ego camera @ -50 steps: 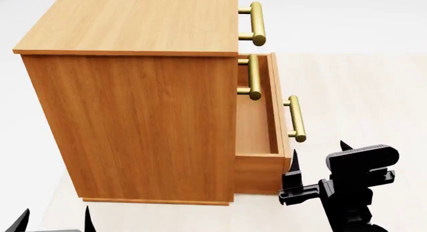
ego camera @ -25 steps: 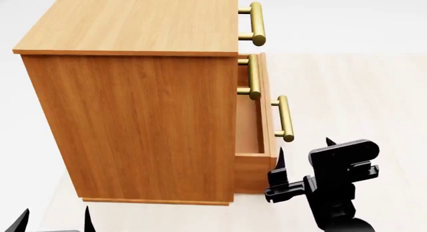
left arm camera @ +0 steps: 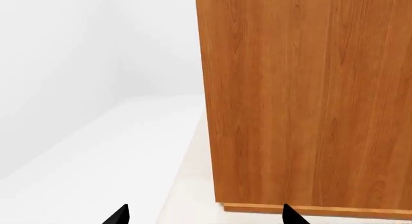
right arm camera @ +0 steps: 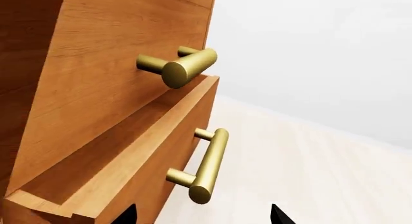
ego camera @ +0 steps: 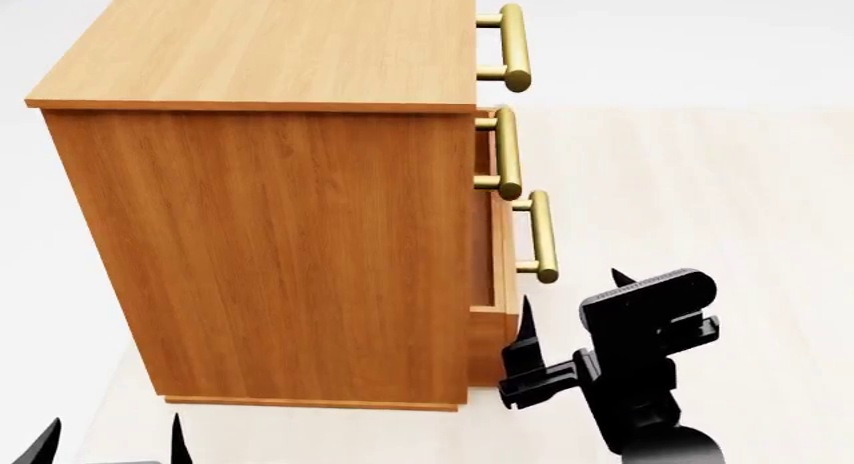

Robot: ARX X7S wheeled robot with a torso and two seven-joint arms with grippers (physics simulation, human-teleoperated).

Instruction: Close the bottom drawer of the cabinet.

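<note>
The orange-brown cabinet [ego camera: 294, 244] fills the left of the head view. Its bottom drawer [ego camera: 489, 342] sticks out a short way, with its brass bar handle [ego camera: 538, 236] on the front. My right gripper [ego camera: 571, 294] is open, and its left fingertip rests against the drawer front below the handle. In the right wrist view the drawer front [right arm camera: 161, 151] and its handle [right arm camera: 207, 165] lie just ahead of the open right gripper [right arm camera: 202, 218]. My left gripper [ego camera: 114, 432] is open and empty, low by the cabinet's side [left arm camera: 309, 98]; it also shows in the left wrist view [left arm camera: 204, 218].
The two upper drawers are shut; their brass handles [ego camera: 514, 46] [ego camera: 507, 152] stick out above the bottom one. The middle handle [right arm camera: 180, 67] shows in the right wrist view. Pale floor [ego camera: 721, 184] stretches to the right of the cabinet.
The bottom drawer has slid most of the way into the cabinet. My right gripper has moved left with it, staying against its front. The left gripper has not moved.
</note>
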